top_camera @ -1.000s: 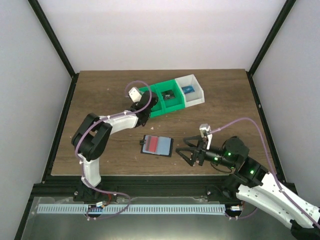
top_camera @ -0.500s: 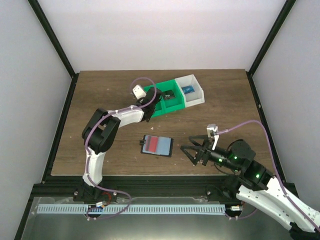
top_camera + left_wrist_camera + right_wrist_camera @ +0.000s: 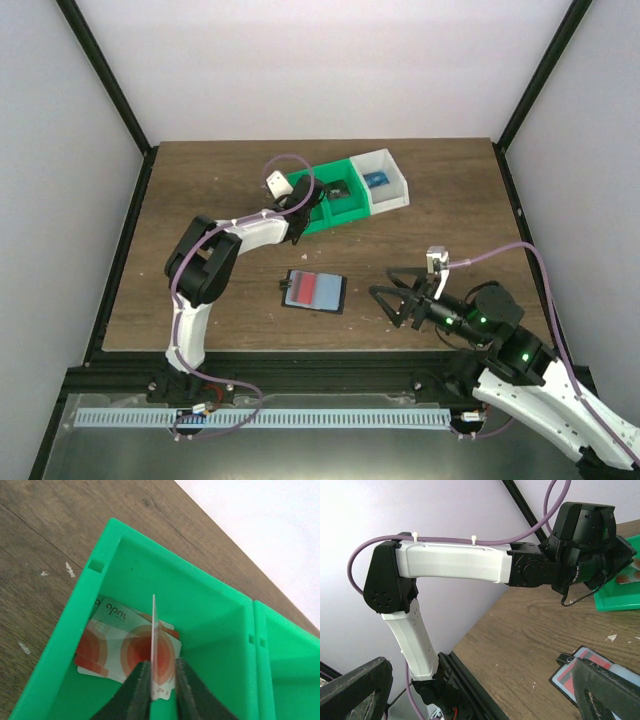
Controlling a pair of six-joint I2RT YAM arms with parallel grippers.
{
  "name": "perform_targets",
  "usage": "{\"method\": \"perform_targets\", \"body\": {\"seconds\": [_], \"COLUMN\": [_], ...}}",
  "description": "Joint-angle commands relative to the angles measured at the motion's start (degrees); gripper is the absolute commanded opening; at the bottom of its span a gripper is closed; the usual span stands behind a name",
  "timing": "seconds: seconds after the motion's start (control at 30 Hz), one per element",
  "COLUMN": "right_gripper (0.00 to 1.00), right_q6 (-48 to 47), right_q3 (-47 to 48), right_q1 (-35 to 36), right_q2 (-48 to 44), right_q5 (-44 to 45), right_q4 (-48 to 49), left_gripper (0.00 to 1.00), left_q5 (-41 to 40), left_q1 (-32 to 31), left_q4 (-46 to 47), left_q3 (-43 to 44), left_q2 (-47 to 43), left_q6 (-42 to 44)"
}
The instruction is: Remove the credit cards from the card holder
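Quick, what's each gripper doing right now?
Left gripper: jaws slightly apart, credit card edge-on between them, over the green bin.
Right gripper: open, holding nothing.

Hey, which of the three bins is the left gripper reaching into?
The end green bin, farthest from the white bin. The left gripper hangs over it; the middle green bin and white bin have no gripper near.

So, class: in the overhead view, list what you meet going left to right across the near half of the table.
left arm → card holder → right tool
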Motion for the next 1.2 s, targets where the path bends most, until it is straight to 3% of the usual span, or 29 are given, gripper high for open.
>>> {"method": "perform_targets", "body": {"seconds": [0.0,0.57,0.87,1.03,1.07,1.17], "right_gripper": [1.00,1.00,1.00,1.00,1.00,1.00], "right_q6": [0.66,0.64,1.73,2.71,2.94,4.13], "right_q3": [1.30,1.51,1.47,1.33,1.12,0.66], "right_q1": [0.27,0.32,0.32,0.34,0.32,0.32], "right_q2": [-0.87,-0.88,-1.19,-0.79,-0.64,0.60], "right_q5": [1.59,2.72,3.87,3.30,3.27,3.46], "right_q4": [-0.89,0.49,-0.33,-1.26,-1.49,-2.29], "left_gripper": [0.20,0.50,0.54,0.58,0.60,0.80], "left_q5": [0.36,1.95,2.60,4.25,4.80,7.54], "left_q1": [0.35,0.49,0.54,0.56,0.52,0.52], "left_q4": [-1.63,-5.17,-7.04,-7.43,-7.11,-6.62], "left_q3": [1.25,5.19,5.38,3.20,2.13,-1.40], "left_q2": [0.62,-0.47,-1.34,-6.48,-8.09,-14.52], "left_q6": [1.47,3.27,4.24,8.12,8.77,12.33]}}
